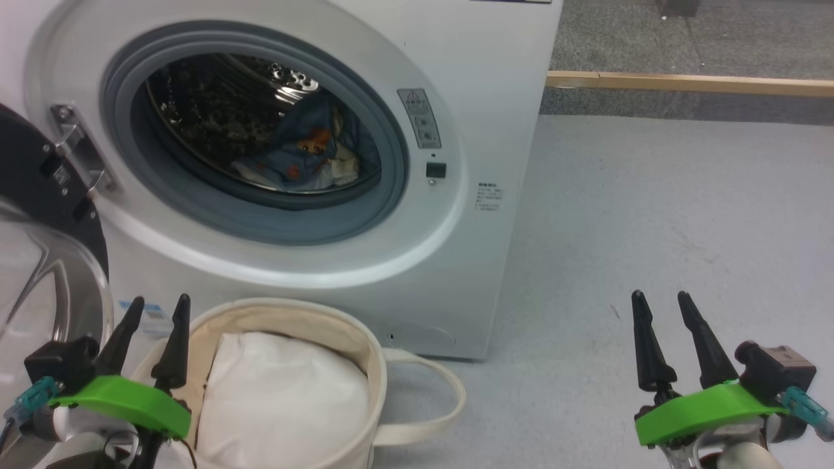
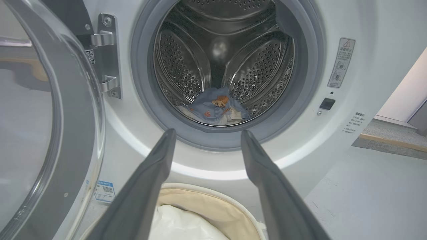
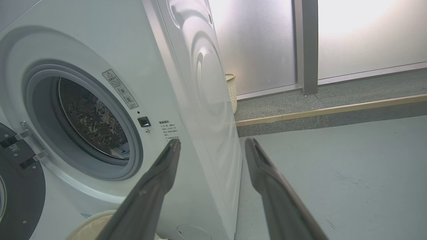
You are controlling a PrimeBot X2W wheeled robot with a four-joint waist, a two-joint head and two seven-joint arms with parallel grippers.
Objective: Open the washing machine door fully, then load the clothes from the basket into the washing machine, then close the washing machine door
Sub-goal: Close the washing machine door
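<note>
The white washing machine fills the upper left of the head view, its door swung wide open to the left. Light blue clothes with orange faces lie inside the steel drum; the left wrist view shows them low in the drum. A cream basket stands in front of the machine and holds a plain white bundle. My left gripper is open just above the basket's left rim. Far to the right, my right gripper is open over the floor, holding nothing.
Pale grey floor stretches to the right of the machine. A wooden strip edges a darker raised floor at the back. In the right wrist view a woven bin stands behind the machine by frosted glass panels.
</note>
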